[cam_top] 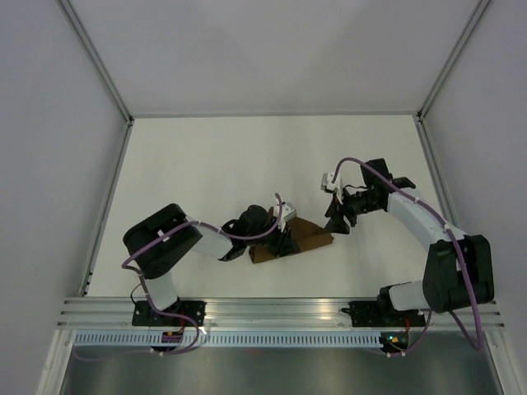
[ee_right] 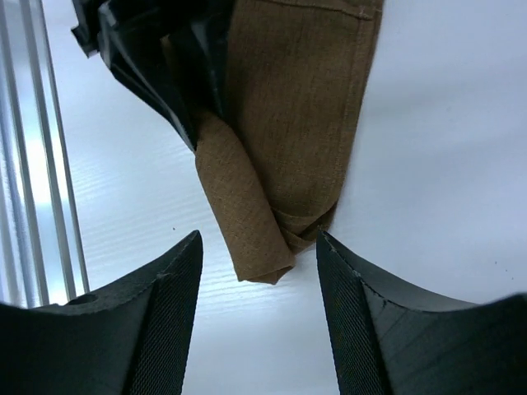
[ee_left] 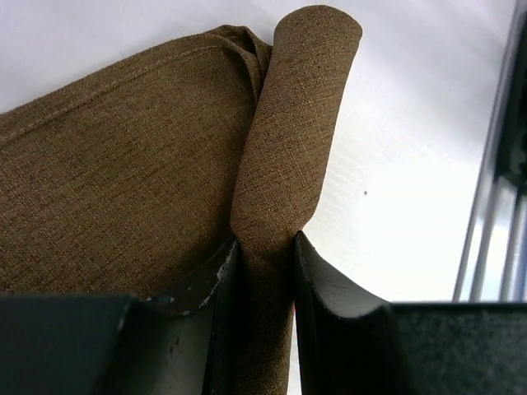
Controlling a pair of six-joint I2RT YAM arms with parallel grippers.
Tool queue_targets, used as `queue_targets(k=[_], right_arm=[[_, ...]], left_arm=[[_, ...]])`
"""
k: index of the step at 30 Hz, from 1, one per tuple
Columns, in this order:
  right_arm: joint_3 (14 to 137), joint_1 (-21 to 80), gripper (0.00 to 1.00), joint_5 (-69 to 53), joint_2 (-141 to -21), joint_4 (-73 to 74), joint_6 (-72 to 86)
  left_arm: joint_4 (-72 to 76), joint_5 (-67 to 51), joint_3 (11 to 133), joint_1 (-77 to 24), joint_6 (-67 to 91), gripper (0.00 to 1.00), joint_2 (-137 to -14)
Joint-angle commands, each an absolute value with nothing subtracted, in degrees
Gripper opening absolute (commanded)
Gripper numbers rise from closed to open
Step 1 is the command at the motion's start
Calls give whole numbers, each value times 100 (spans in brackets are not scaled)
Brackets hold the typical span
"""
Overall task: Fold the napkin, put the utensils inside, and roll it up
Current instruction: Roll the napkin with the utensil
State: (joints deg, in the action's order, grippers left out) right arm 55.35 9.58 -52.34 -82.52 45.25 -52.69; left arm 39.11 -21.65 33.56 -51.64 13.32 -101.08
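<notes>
The brown napkin (cam_top: 306, 239) lies partly rolled on the white table, just right of centre. One edge is rolled into a tube (ee_left: 296, 132), and a flat part (ee_left: 115, 181) spreads beside it. My left gripper (ee_left: 265, 247) is shut on the middle of the tube, its jaws pressing the cloth from both sides. My right gripper (ee_right: 259, 240) is open, with its fingers either side of the tube's free end (ee_right: 247, 230) and apart from it. The left gripper's black fingers (ee_right: 156, 58) show at the top of the right wrist view. The utensils are hidden.
A metal rail (cam_top: 280, 310) runs along the near table edge, and it also shows as a rail (ee_left: 494, 247) close to the napkin in the left wrist view. Grey walls with metal posts (cam_top: 107, 197) enclose the white table (cam_top: 247, 156).
</notes>
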Motion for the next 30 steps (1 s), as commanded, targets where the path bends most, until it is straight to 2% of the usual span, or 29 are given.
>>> queue_targets(k=[1, 8, 20, 28, 30], right_arm=[[4820, 1186, 64, -4985, -7534, 3315, -5397], [3570, 2695, 68, -3456, -6558, 1717, -5001], [3006, 3778, 68, -2375, -7066, 1073, -5080], [3023, 4043, 59, -2171, -7646, 650, -4887], [3076, 4043, 52, -2171, -7752, 703, -4869]], left_arm=[[2409, -3084, 3462, -5019, 1845, 2, -10853], [2153, -3857, 3849, -4641, 1951, 2, -11426], [1934, -4245, 4104, -4368, 2030, 2, -11760], [1652, -4254, 4254, -4342, 1907, 2, -11707], [1635, -4193, 4263, -4333, 1899, 5, -11629]])
